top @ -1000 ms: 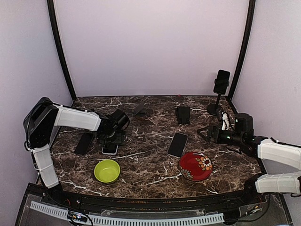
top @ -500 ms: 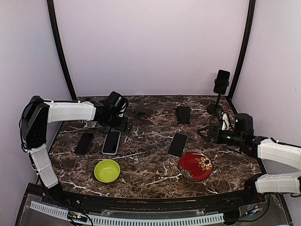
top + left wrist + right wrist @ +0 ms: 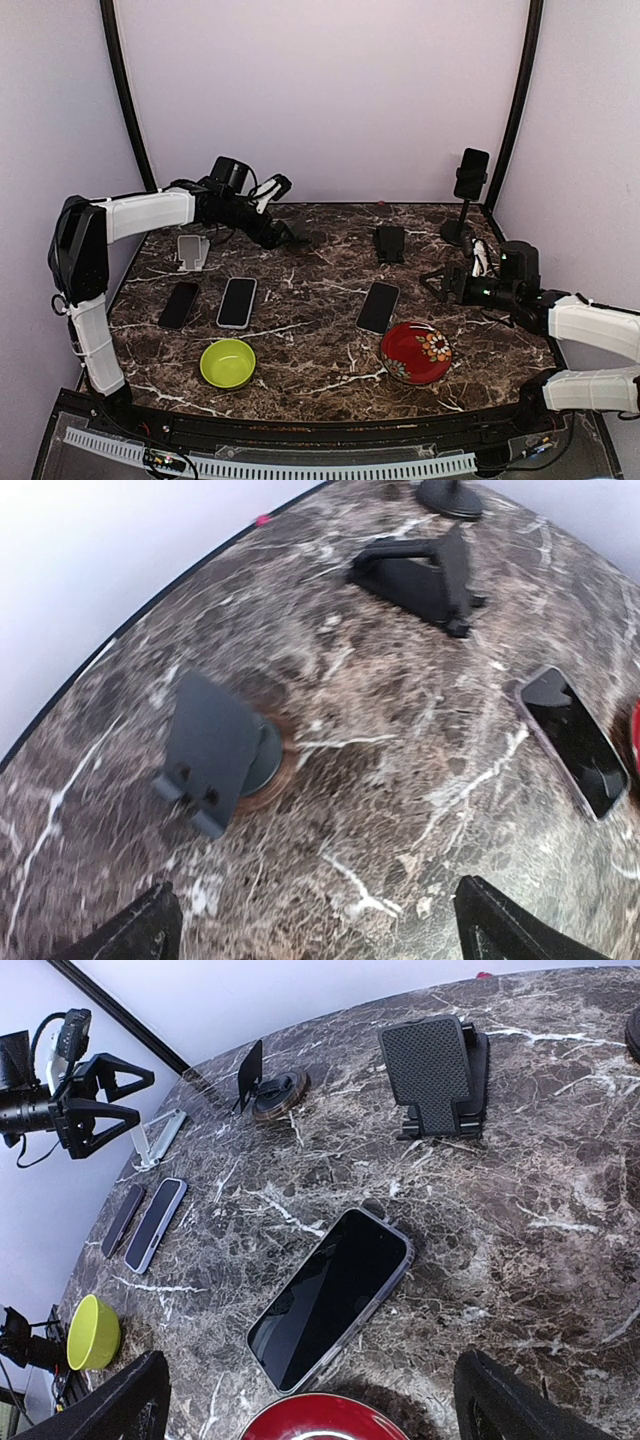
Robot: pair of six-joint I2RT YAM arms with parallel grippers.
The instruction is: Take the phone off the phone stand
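Observation:
A dark phone (image 3: 471, 173) is clamped upright in a tall black stand (image 3: 462, 215) at the back right corner. My left gripper (image 3: 278, 212) is open and empty, raised above the back left of the table, and points at a small dark stand (image 3: 215, 745). It also shows in the right wrist view (image 3: 100, 1098). My right gripper (image 3: 440, 281) is open and empty, raised at the right, in front of the tall stand. A phone (image 3: 335, 1295) lies flat just ahead of it.
Two phones (image 3: 237, 301) (image 3: 181, 304) lie flat at the left, near an empty silver stand (image 3: 192, 250). An empty black cradle stand (image 3: 390, 243) is at the back middle. A green bowl (image 3: 228, 362) and a red bowl (image 3: 416, 353) sit near the front.
My left gripper rose from the flat phone at the left and swung back and to the right, leaving that phone on the table. The right arm has not moved.

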